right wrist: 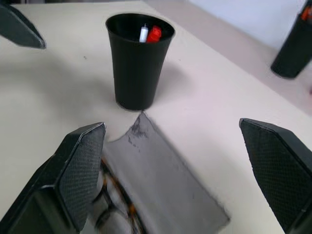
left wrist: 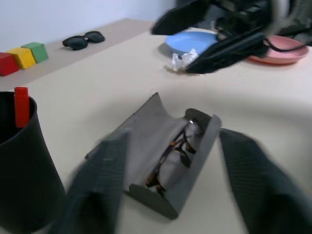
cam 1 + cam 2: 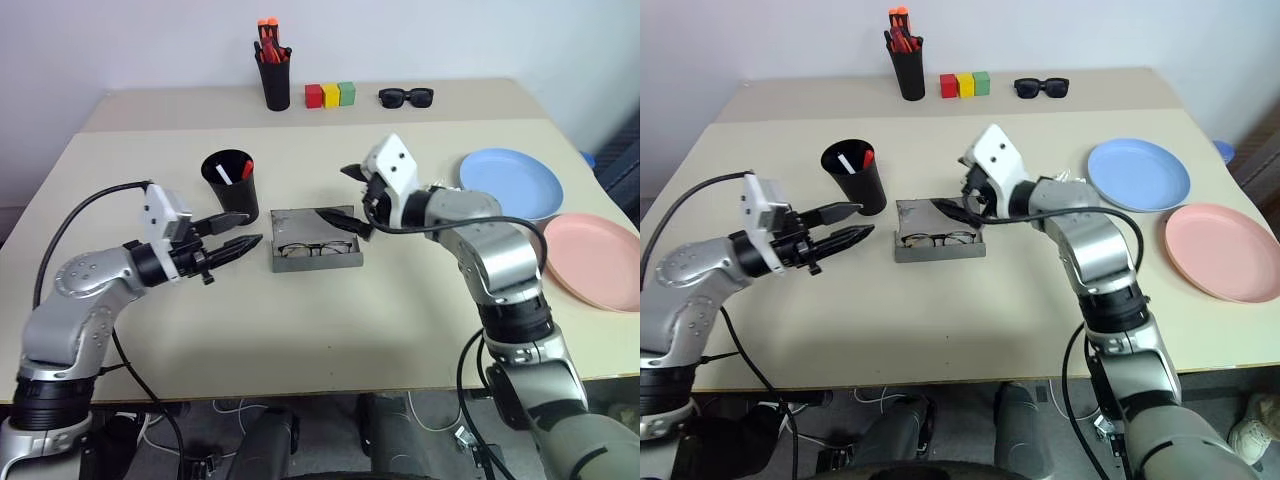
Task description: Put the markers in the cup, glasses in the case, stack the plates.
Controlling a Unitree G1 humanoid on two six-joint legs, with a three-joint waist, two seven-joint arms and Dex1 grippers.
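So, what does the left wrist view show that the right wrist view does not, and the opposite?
Only the left wrist view: the blue plate, the pink plate, the sunglasses, the coloured blocks and a crumpled white scrap.

Only the right wrist view: the narrower black cup at the back, and the white marker beside the red one.

Both: the open grey case with the glasses inside, and the black cup with the red marker.
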